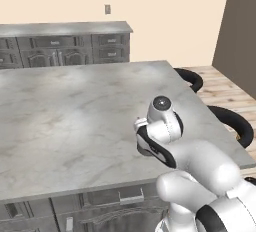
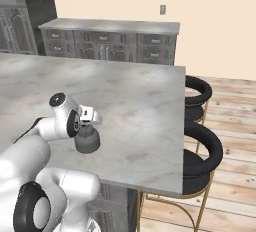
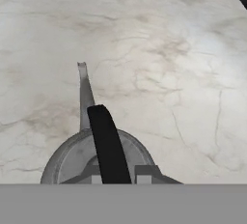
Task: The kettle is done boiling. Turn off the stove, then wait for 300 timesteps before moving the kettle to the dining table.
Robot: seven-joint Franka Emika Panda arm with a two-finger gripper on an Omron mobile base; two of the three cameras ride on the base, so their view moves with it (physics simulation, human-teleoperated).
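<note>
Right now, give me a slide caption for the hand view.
Kettle on the marble dining table, its black handle between the hand's fingertips.

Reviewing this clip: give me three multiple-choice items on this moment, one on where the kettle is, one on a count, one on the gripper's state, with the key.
1. Where is the kettle?
A. On a glowing burner
B. On the dining table, near its front edge
C. On a stool seat

2. How many black stools show beside the table in the right base view?
A. Two
B. Four
C. None

3. How does the gripper stand?
A. Spread wide, far above the kettle
B. Holding a mug
C. Close around the kettle's black handle

Key: 1 B, the right base view shows the kettle's base resting on the marble slab near the front edge. 2 A, one stool sits behind another at the table's right side. 3 C, the hand view shows a finger on each side of the handle.
</note>
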